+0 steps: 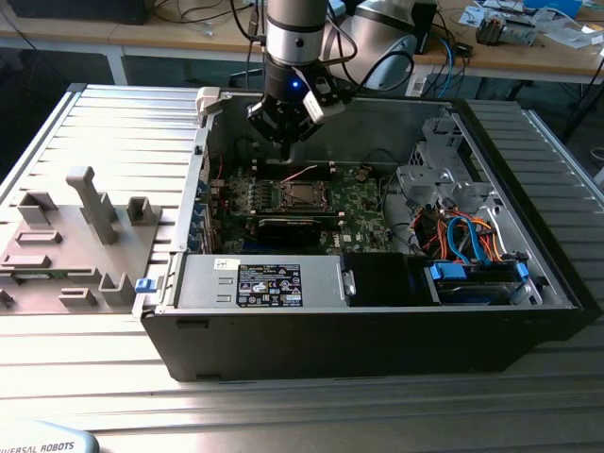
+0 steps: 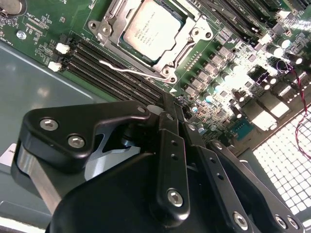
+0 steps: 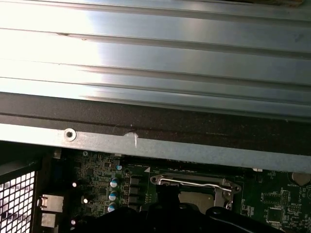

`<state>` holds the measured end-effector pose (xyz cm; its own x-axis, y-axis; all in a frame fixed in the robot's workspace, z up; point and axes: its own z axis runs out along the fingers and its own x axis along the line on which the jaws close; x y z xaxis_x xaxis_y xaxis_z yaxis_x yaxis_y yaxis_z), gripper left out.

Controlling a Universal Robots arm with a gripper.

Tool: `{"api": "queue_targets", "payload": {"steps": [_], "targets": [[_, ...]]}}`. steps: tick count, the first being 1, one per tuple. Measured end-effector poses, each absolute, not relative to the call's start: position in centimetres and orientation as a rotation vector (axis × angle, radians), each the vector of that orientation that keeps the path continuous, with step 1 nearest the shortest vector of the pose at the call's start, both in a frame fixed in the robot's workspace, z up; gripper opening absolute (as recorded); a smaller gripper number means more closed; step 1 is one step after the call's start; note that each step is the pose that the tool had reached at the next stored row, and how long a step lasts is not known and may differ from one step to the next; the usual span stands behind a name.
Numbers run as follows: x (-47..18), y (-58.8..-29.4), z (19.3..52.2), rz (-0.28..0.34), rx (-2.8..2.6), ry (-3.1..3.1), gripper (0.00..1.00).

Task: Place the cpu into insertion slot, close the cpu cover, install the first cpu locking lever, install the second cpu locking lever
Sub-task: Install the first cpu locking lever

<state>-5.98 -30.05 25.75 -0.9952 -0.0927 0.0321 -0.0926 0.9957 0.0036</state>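
in the exterior view my pincer (image 1: 286, 142) hung inside the open computer case (image 1: 528, 311), over the far edge of the green motherboard (image 1: 363, 212), just beyond the insertion slot (image 1: 300, 196). the case stood on the ribbed desk (image 1: 113, 123), and a grey fixture block (image 1: 90, 203) sat well apart on the exterior view's left. from there i could not tell how my fingers stood.

in the second wrist view the fingers (image 2: 167, 145) were drawn together with nothing between them, their tips pointing at the board just beside the socket. the cpu (image 2: 151, 30) lay flat in the insertion slot, its dull metal top showing through the square opening of the cpu cover (image 2: 114, 30), which i judged to be already folded down over it. a thin wire locking lever (image 2: 138, 72) ran along the socket edge nearest my tips, apart from them.

in the first wrist view the case wall (image 3: 155, 141) crossed above the board, and one locking lever (image 3: 194, 183) lay along the socket frame.

my judgement was that the lever step was in hand. to do it well i needed to meet the lever near its free end with closed tips, push down and sideways so it tucked under its hook, and keep clear of the capacitors (image 2: 216, 90) beside the socket.
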Motion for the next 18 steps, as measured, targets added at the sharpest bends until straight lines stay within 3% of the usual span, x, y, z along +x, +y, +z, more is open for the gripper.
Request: {"api": "queue_targets", "payload": {"steps": [18], "targets": [[-5.62,-29.76,25.0,-0.032,0.145,-3.106,0.11]]}}
